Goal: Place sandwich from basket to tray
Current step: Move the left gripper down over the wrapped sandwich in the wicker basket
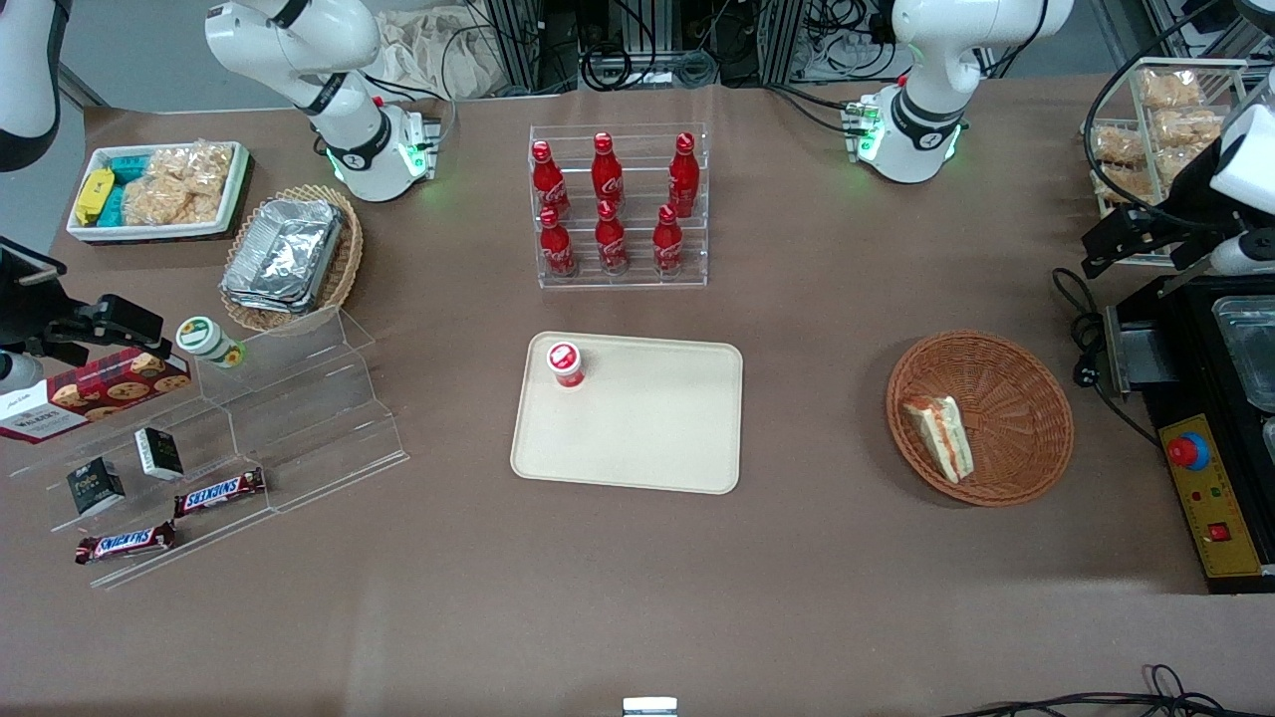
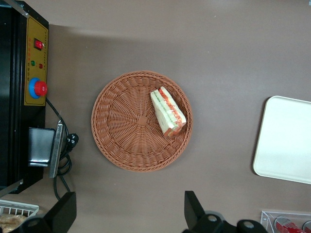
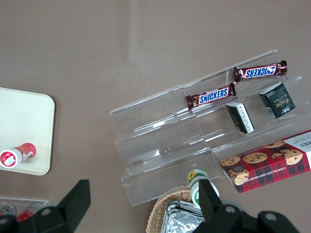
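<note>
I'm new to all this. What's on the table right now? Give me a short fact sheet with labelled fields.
sandwich: lying in the basket, near its rim
basket: on the table, toward the working arm's end
tray: mid-table, holding only a small red-capped bottle in one corner
gripper: high above the basket, jaws open, holding nothing
cola bottles: six, in a clear rack farther from the front camera than the tray

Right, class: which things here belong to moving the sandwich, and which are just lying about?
Belongs to the job:
sandwich, in the basket
tray
hand, open above the basket

Just lying about:
red-capped bottle on the tray
cola bottles
Snickers bars
cookie box
</note>
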{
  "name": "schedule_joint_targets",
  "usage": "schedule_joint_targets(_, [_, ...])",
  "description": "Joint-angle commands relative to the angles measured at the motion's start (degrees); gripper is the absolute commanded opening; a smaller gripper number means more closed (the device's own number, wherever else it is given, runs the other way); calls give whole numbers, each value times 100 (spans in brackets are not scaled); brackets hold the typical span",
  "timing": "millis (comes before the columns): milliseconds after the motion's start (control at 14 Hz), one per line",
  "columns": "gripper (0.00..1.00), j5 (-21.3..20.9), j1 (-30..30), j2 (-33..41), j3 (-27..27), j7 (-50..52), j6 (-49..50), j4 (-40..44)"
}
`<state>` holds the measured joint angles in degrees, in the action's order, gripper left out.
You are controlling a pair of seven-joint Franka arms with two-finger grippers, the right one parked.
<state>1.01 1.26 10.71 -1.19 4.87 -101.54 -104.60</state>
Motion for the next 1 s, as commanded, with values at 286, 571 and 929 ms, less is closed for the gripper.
schedule_joint_targets(286, [100,-145,-12,-420,13,424,548,503])
schedule_joint_targets(571, [100,-136,-82,-1376,-4,787,294,546])
schedule_joint_targets(929, [100,-75,-310,-2528,-136,1856,-749,380])
